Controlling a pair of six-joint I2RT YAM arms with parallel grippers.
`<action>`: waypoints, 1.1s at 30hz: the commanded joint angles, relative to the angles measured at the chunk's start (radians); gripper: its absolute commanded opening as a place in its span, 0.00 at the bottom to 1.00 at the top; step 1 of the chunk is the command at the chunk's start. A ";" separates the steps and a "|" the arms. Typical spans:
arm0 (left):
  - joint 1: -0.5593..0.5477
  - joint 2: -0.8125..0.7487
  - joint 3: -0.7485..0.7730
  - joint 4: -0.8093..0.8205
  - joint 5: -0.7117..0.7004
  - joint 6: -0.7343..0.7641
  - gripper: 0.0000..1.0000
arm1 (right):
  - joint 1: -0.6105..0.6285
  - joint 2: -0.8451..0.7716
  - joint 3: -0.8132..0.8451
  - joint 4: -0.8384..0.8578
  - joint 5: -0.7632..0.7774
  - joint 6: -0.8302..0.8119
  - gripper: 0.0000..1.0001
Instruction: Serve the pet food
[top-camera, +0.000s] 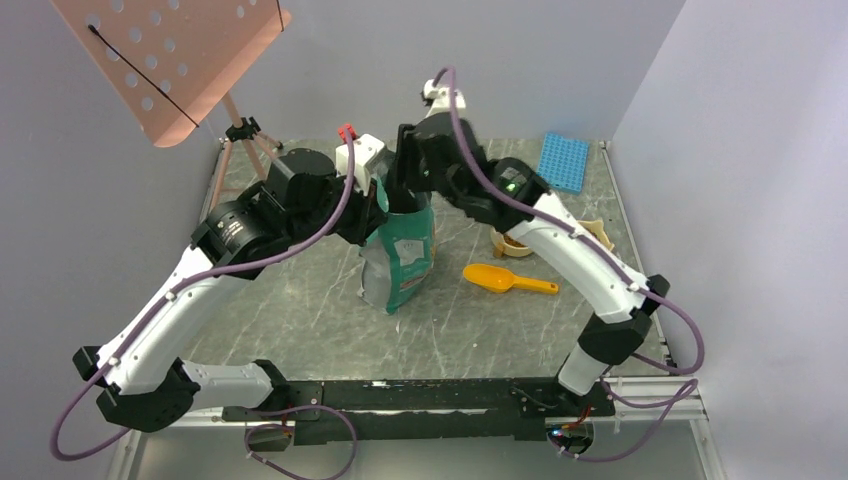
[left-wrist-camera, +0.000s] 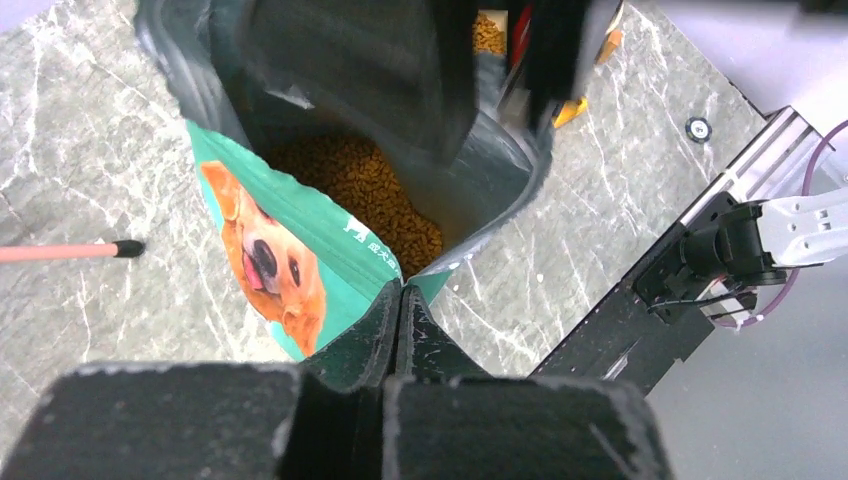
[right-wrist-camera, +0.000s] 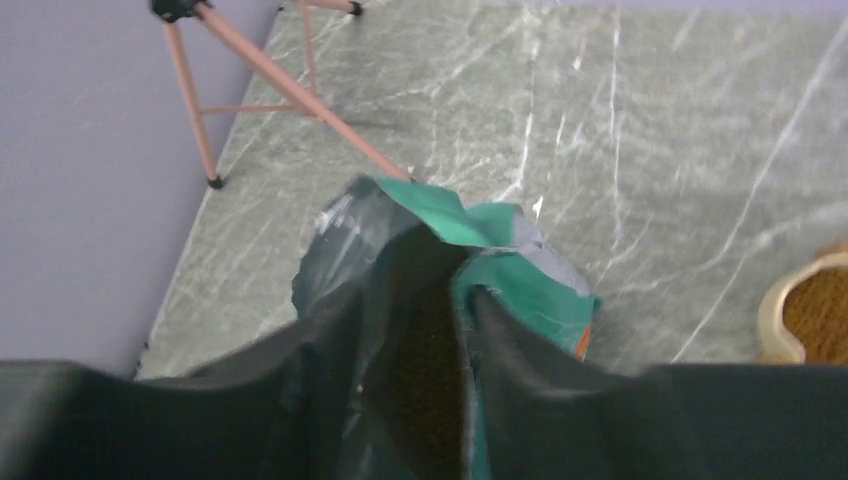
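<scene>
We see our left end effector (left-wrist-camera: 400, 298) clamped on the bag (left-wrist-camera: 262, 262) rim, pet food (left-wrist-camera: 372, 188) inside. The right end effector (right-wrist-camera: 445, 300) is opening and grips nothing.

Pale lilac walls (top-camera: 700, 80) enclose a grey marbled table (top-camera: 300, 310); pink perforated stand (top-camera: 170, 60) at far-left corner

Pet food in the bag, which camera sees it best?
The left wrist view: it looks straight down into the open bag at the pet food. The right wrist view catches only a broad, dim patch; the top view hides it.
</scene>
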 joint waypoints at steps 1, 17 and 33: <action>-0.005 -0.063 -0.075 0.036 0.003 -0.013 0.00 | -0.184 -0.155 -0.030 0.187 -0.396 -0.178 0.65; -0.005 -0.169 -0.116 0.001 -0.154 -0.073 0.00 | -0.712 -0.180 -0.495 0.730 -1.647 -0.437 0.99; -0.005 -0.167 -0.074 -0.003 -0.171 -0.050 0.00 | -0.628 0.155 -0.434 1.403 -1.913 -0.007 0.96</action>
